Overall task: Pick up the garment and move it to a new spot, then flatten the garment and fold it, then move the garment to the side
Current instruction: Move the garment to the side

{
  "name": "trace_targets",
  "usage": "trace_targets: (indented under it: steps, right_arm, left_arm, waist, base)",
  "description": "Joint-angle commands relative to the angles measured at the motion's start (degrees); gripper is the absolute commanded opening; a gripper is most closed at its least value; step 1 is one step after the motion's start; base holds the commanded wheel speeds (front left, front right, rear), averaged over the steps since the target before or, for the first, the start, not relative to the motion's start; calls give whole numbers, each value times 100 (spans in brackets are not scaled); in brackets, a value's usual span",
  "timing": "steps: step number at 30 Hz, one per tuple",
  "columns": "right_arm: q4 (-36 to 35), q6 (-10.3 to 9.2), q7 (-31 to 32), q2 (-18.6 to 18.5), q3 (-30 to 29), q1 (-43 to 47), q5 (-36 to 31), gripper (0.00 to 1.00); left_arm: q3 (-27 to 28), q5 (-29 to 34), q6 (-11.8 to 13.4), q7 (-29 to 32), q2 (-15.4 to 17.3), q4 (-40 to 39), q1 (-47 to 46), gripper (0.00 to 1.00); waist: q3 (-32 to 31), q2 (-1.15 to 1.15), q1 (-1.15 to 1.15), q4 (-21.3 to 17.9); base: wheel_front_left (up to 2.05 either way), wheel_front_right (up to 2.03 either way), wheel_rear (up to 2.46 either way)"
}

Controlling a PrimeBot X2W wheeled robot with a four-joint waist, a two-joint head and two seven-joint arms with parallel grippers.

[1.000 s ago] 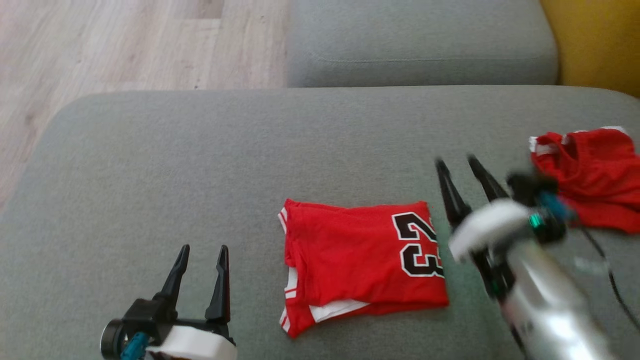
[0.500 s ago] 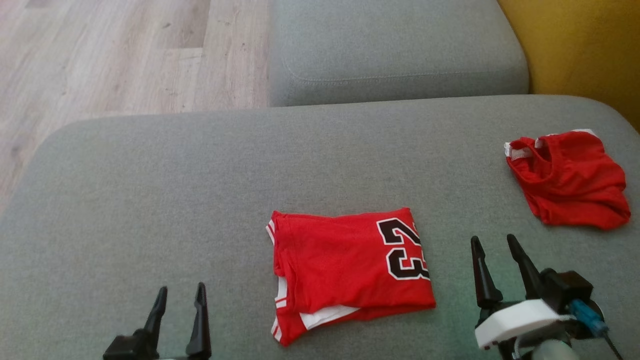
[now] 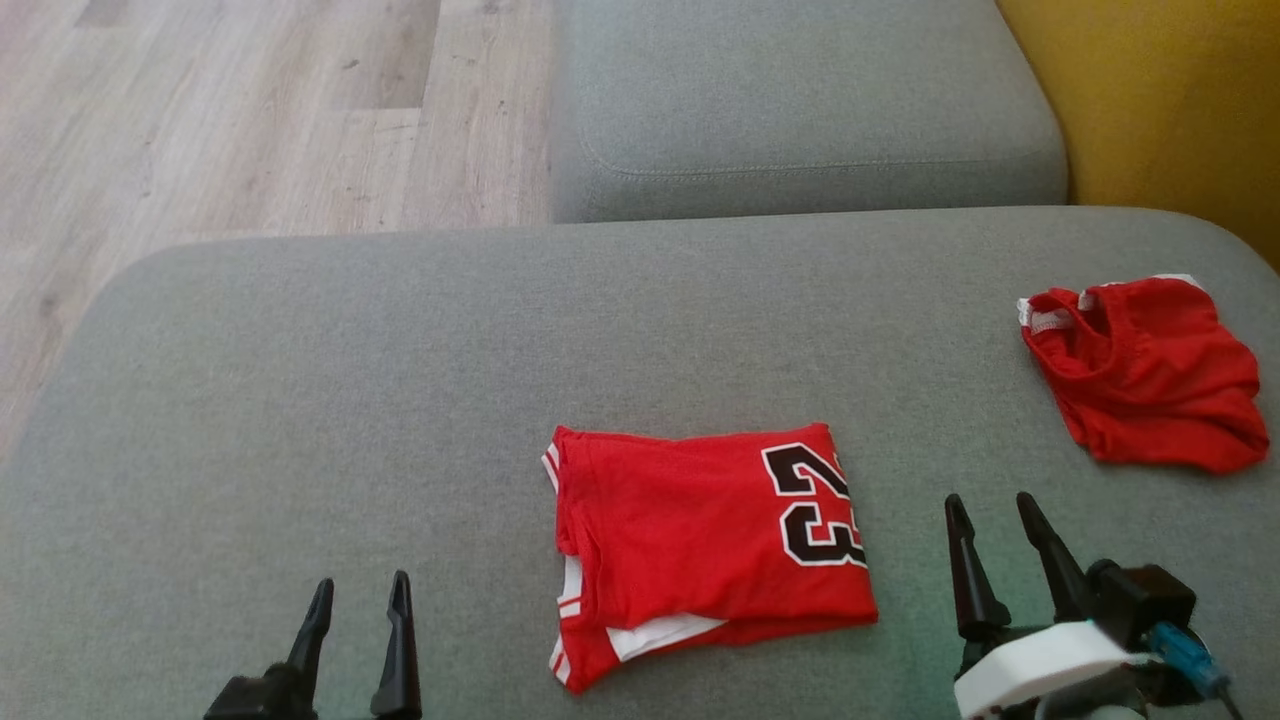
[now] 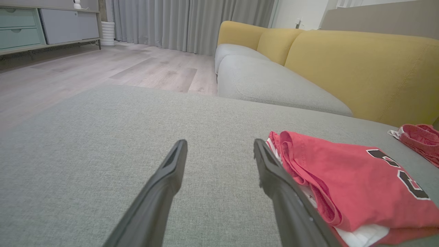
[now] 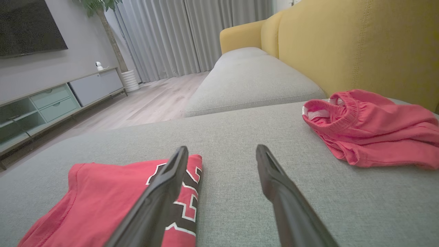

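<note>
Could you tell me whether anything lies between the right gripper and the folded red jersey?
Nothing visible does. Only bare grey cushion separates the right gripper, fingers open, from the folded jersey at its numbered edge. The crumpled red garment lies on the other side, farther right.

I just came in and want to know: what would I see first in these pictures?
The folded bright red mesh jersey with a black 23 lies in the middle of the grey fabric sofa cushion. Crumpled red fabric shorts sit at its far right. The left end effector and right end effector flank the jersey, both open.
</note>
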Motion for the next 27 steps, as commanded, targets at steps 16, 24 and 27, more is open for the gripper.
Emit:
trace_targets:
  steps: [16,24,27]
  right_arm:
    - [-145,-4,469,-25,24,-278,-82,100]
    - [104,-4,1182,-25,-193,-868,-242,100]
    - [381,-4,1418,-25,-255,-1024,-257,100]
  left_arm:
    - [114,62,-32,-59,77,-152,-252,100]
    - [49,92,-63,-61,30,-121,-328,100]
    - [28,101,-75,-62,12,-107,-357,100]
  waist:
    - [30,0,1,213]
    - [200,0,1,585]
    - [298,0,1,769]
  base:
    - [0,0,0]
    - [0,0,0]
    - [0,0,0]
